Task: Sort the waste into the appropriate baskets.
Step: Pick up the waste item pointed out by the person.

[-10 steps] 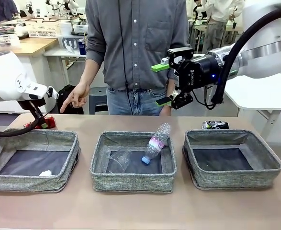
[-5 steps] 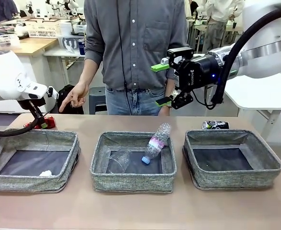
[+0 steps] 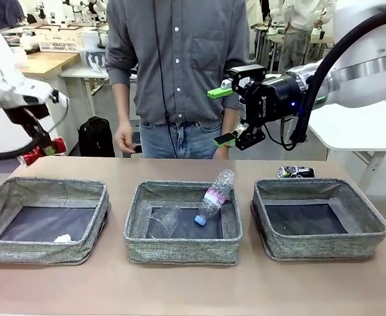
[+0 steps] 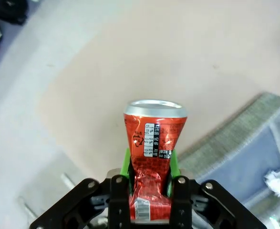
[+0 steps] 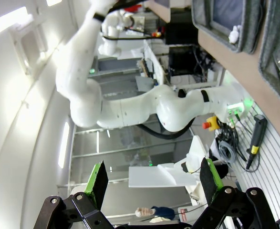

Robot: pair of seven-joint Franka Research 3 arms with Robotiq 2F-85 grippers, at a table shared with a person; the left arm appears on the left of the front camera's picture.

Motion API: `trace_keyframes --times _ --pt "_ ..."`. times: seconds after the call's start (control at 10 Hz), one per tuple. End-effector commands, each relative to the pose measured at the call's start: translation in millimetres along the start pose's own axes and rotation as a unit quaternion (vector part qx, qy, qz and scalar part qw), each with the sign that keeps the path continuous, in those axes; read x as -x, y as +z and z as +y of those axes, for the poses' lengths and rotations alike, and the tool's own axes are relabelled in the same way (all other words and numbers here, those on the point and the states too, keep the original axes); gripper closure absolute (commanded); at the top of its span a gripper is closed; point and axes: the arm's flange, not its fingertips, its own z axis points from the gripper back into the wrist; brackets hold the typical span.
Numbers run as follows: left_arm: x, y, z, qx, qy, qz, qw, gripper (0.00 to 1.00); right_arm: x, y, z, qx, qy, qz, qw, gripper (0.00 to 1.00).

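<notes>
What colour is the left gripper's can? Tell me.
Red with a silver top; the can shows best in the left wrist view.

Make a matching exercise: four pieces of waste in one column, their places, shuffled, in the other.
1. red can
2. bottle
3. paper ball
4. dark can

A. in the left basket
B. on the table behind the right basket
C. in the left gripper
D. in the middle basket

Pairs: 1-C, 2-D, 3-A, 4-B.
</notes>
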Motion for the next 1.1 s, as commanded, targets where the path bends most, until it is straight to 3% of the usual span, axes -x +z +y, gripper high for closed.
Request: trace_keyframes --times 0.0,0.2,0.4,0.5,0.8,0.9,1.0 --pt "25 48 -41 0.036 0.043 0.001 0.998 1.0 1 1 2 0.003 0.002 0.003 1.0 0.0" --pt "60 96 -95 -0.017 0.022 -0.029 0.999 1.0 1 1 2 0.003 0.002 0.003 1.0 0.0" --pt "81 116 -137 -0.06 0.015 -0.044 0.997 1.0 1 1 2 0.003 0.002 0.003 1.0 0.0" --pt "53 107 -95 -0.007 0.02 -0.028 0.999 1.0 1 1 2 0.003 0.002 0.003 1.0 0.0" --pt "53 107 -95 -0.007 0.02 -0.028 0.999 1.0 1 1 2 0.003 0.002 0.003 1.0 0.0" --pt "65 108 -109 -0.011 0.013 -0.032 0.999 0.69 1 1 2 0.003 0.002 0.003 1.0 0.0" --pt "50 89 -120 0.077 0.052 -0.071 0.993 0.69 1 1 2 0.003 0.002 0.003 1.0 0.0"
